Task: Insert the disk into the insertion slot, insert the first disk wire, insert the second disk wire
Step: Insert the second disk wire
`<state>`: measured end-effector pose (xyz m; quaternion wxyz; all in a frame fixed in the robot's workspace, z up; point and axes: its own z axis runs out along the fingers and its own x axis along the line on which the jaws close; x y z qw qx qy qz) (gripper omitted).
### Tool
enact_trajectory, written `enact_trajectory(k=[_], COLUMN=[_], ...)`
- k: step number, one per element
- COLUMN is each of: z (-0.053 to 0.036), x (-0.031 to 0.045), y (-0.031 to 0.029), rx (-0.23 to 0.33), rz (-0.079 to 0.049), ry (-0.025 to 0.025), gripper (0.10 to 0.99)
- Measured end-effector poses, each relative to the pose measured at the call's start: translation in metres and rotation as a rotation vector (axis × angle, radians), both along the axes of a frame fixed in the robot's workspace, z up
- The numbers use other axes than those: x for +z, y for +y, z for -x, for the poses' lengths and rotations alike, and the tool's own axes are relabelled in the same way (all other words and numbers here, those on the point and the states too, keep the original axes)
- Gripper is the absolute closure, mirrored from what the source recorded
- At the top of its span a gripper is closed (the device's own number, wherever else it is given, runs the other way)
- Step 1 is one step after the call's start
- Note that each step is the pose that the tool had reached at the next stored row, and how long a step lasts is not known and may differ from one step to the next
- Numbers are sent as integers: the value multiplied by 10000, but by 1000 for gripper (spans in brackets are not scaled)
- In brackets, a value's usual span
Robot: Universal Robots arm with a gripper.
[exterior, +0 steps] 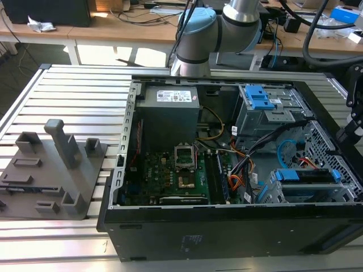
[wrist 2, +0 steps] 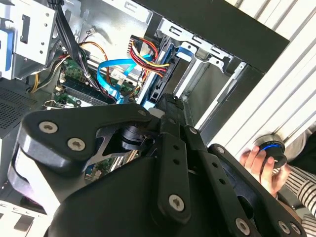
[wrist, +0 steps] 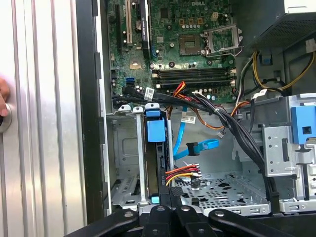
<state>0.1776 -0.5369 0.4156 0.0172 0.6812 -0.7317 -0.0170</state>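
The disk [exterior: 306, 175], in its blue caddy, sits inside the insertion slot [exterior: 278, 195], a grey metal cage at the case's front corner on the exterior view's right. In the first wrist view the disk [wrist: 156, 148] stands edge-on in the slot [wrist: 126, 158]. A bundle of red and yellow wires [wrist: 183, 173] ends right at the disk's edge. A blue flat wire [wrist: 197, 146] hangs loose beside it, its plug free. My gripper [wrist: 170, 193] is shut, with its tips well above the case's edge on the exterior view's right. In the second wrist view my gripper [wrist 2: 169, 101] points at the disk [wrist 2: 174, 61].
A grey bay with blue latches [exterior: 258, 99] sits behind the slot. The motherboard [wrist: 192, 44] and black cable bundles [wrist: 232, 128] lie nearby. A grey fixture block [exterior: 57, 170] stands on the slatted table at the exterior view's left. A person's hand [wrist 2: 256, 160] rests on a round knob outside the case.
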Motion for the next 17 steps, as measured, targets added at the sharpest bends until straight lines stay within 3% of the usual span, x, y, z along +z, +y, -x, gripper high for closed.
enact_trajectory(k=[5,12,17], z=[24,229,294], x=[3,2,2], y=[0,3,103], rx=[0,-1,0], rz=[1,1,1], ry=[0,0,0], gripper=[980,980,980])
